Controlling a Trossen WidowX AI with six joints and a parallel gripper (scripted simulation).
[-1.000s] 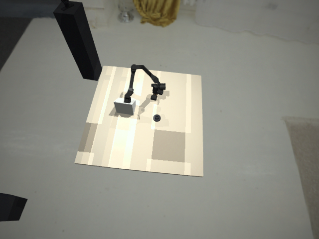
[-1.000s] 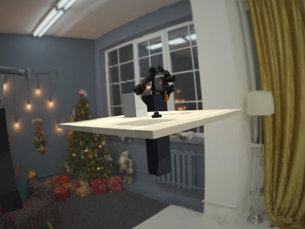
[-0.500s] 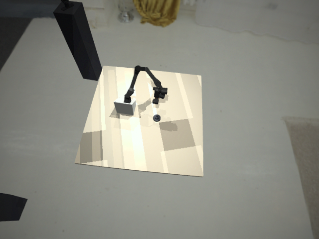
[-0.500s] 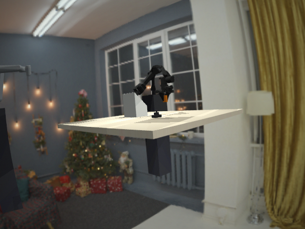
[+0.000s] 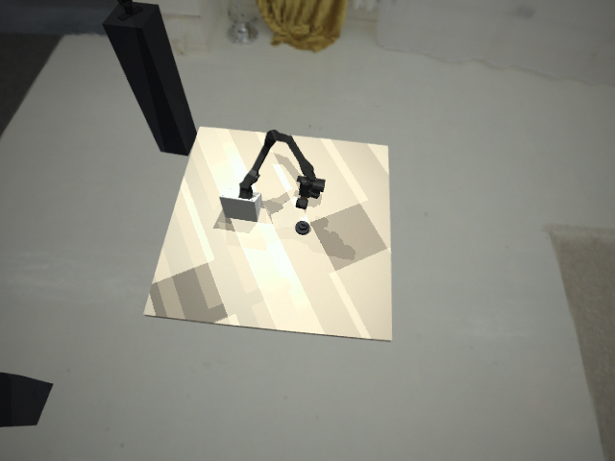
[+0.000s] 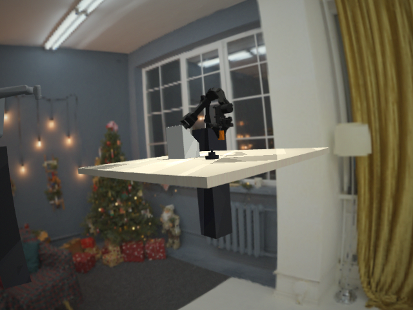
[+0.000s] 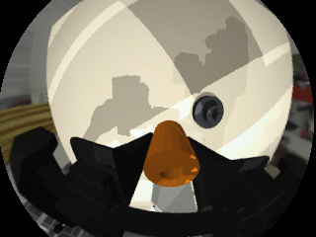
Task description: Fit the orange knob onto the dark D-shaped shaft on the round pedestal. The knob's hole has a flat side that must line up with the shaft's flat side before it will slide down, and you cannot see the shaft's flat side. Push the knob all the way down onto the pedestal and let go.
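Aloft, black gripper fingers are pinching the orange tapered knob above the pale bench, while the dark round pedestal with its upright shaft is standing apart from the knob, near a grey block bearing the arm.

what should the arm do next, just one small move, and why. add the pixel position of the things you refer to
Probably shift the gripper (image 5: 301, 204) (image 6: 221, 133) (image 7: 169, 137) sideways until the orange knob (image 6: 221, 135) (image 7: 170, 155) is over the round pedestal (image 5: 302, 228) (image 6: 211, 156) (image 7: 206, 113), since the knob is held above the table, off to one side of it.
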